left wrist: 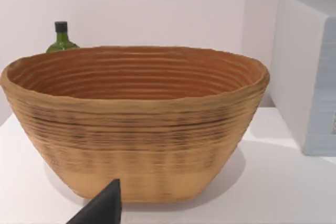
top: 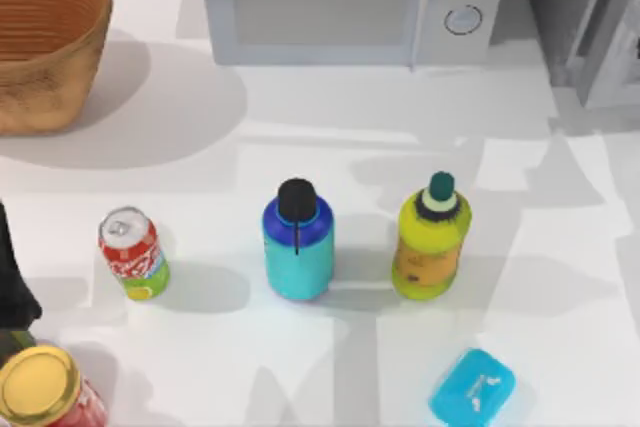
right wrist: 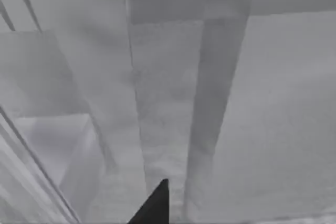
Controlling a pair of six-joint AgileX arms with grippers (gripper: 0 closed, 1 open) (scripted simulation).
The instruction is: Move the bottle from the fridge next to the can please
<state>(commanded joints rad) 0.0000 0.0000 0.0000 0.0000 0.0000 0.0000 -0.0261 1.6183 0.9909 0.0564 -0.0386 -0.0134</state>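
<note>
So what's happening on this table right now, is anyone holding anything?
Nothing is being held. The turquoise bottle stands upright on the table, out of the fridge, between the red can to its left and a yellow-green bottle to its right, with a clear gap to each. The left wrist view faces a wicker basket; the right wrist view looks at grey fridge panels.

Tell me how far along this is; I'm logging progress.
Done: the bottle stands on the table, out of the fridge. In hand: nothing holds it. Left: it stands a gap right of the can, perhaps near enough, perhaps needing a nudge closer.
</note>
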